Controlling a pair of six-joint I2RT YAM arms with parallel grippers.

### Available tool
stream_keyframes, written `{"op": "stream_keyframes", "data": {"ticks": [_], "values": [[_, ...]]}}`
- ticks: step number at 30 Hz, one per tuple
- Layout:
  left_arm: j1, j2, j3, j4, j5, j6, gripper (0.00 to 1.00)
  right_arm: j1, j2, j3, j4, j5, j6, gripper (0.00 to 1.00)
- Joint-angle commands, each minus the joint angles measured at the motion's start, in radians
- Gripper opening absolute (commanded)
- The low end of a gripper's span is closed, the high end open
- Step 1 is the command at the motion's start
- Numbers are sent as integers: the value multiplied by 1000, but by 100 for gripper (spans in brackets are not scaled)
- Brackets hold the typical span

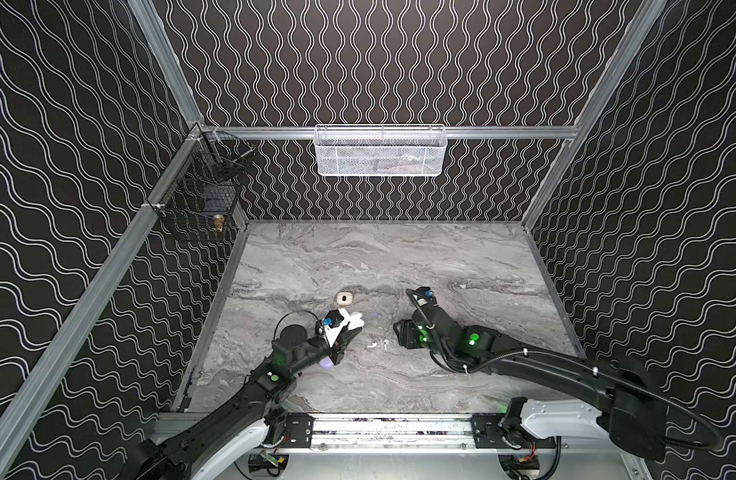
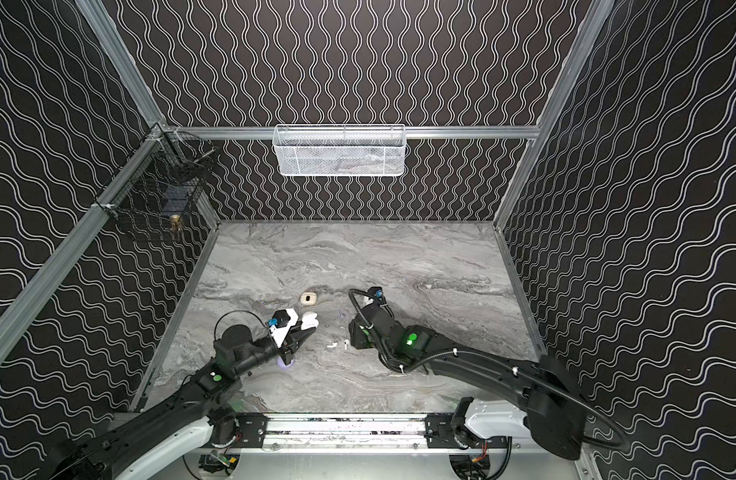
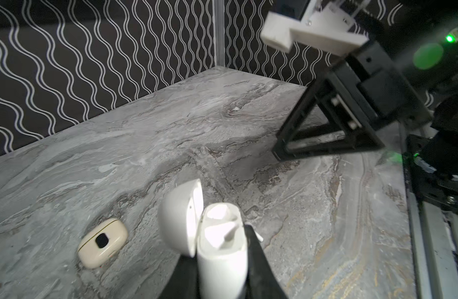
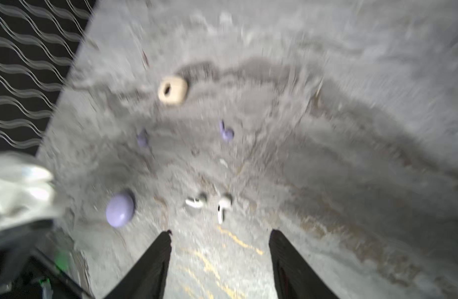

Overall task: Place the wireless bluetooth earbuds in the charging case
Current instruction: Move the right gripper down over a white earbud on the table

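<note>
Right wrist view, blurred: item one, the white earbuds, a glossy stemmed pair with dark tips. One white earbud (image 4: 195, 202) lies flat, its fellow (image 4: 224, 207) lies close beside it without touching, stem pointing toward the claw. Both rest on the grey marble-pattern tabletop (image 4: 326, 103) just ahead of the right gripper (image 4: 220, 233), whose black fingers stand apart with nothing between them. In both top views the pair shows as two tiny white specks (image 1: 371, 344) (image 2: 346, 343) between the two arms. Item two, the lavender earbuds, matte, short-stemmed: one (image 4: 142, 138) and another (image 4: 225, 132), well apart from each other, lying farther out between the white pair and the cream case (image 4: 172, 89). Item three, the white charging case (image 3: 222, 269), smooth and glossy, upright, its lid (image 3: 178, 220) swung open to show moulded white wells; it is clamped between the fingers of the left gripper (image 3: 218, 248), raised off the tabletop. Whether a bud sits inside cannot be told. Item four, the cream case, closed, rounded, with a dark oval window on its face. Item five, the lavender case (image 4: 120, 211), a closed pebble shape, near the left arm. Markings: none sharp enough to read on any piece.
</note>
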Motion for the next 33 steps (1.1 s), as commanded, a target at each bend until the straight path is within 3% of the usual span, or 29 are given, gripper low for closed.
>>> {"op": "stream_keyframes", "data": {"ticks": [1, 10, 20, 29, 33], "values": [[1, -12, 11, 7, -57, -40, 0, 0, 78, 55, -102, -88, 45, 63], [0, -265, 64, -320, -166, -122, 0, 0, 323, 242, -238, -98, 33, 63], [0, -328, 19, -300, -152, -111, 0, 0, 544, 409, -343, -99, -15, 60], [0, -332, 19, -306, -148, -116, 0, -6, 633, 459, -383, -78, -15, 57], [0, -341, 19, -310, -148, -117, 0, -18, 632, 440, -371, -80, -10, 48]]}}
